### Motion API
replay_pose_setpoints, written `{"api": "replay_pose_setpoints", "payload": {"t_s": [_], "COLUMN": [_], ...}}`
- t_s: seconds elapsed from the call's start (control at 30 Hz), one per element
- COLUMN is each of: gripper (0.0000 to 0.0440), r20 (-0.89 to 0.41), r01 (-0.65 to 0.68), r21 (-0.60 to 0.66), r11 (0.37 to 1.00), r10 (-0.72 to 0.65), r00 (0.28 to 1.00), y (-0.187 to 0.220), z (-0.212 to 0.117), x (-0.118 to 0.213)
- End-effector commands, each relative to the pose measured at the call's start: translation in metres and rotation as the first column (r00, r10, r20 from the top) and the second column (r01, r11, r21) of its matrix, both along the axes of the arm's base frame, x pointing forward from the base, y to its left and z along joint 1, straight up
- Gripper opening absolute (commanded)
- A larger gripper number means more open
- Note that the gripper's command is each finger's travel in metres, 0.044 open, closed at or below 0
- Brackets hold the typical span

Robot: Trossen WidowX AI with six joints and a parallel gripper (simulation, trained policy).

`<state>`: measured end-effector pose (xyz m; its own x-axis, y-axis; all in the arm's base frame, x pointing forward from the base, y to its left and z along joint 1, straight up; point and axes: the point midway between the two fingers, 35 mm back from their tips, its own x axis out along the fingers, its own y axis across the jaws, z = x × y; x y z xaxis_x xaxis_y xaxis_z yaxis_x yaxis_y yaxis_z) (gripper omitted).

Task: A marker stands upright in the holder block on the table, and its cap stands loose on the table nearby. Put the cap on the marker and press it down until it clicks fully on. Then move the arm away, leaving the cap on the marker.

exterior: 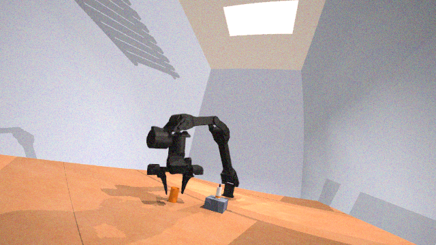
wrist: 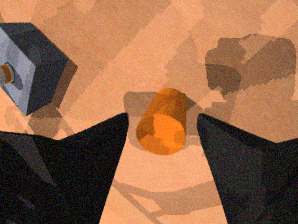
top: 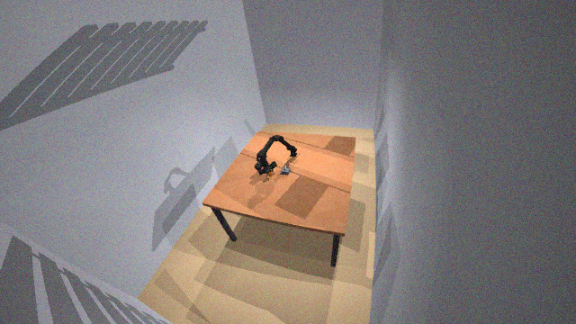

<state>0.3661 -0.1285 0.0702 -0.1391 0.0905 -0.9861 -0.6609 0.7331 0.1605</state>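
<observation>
The orange cap (top: 270, 174) (exterior: 174, 194) (wrist: 162, 131) stands on the table. The gripper (exterior: 174, 193) (wrist: 163, 117) points down over it and is open, with a fingertip on each side of the cap's upper part and a visible gap on both sides in the wrist view. The white marker (exterior: 219, 192) stands upright with its dark tip up and bare in the blue-grey holder block (top: 285, 173) (exterior: 215, 205) (wrist: 49, 56). In the wrist view only the marker's lower part (wrist: 7, 73) shows, at the left edge.
The wooden table (top: 252, 193) (exterior: 136, 228) carries the black arm, whose base (exterior: 229, 190) stands behind the holder block. The block is a short way to the right of the cap in the exterior view. Shadows cross the table top.
</observation>
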Motion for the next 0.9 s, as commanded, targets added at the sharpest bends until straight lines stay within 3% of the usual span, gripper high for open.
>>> {"api": "replay_pose_setpoints", "payload": {"t_s": [0.0, 0.1, 0.27, 0.53, 0.87], "gripper": [0.0235, 0.0197, 0.0067, 0.0081, 0.0065], "r20": [-0.015, -0.015, 0.007, 0.061, 0.091], "r01": [-0.032, -0.051, -0.079, -0.145, -0.213], "r21": [-0.007, -0.014, -0.035, -0.075, -0.076], "r11": [0.999, 0.999, 0.996, 0.987, 0.974], "r10": [0.031, 0.051, 0.079, 0.15, 0.22], "r00": [0.999, 0.999, 0.997, 0.987, 0.971], "y": [0.001, 0.002, 0.003, 0.012, 0.053], "z": [-0.008, -0.01, 0.0, 0.032, 0.068], "x": [-0.003, -0.005, -0.005, 0.0, -0.002]}}
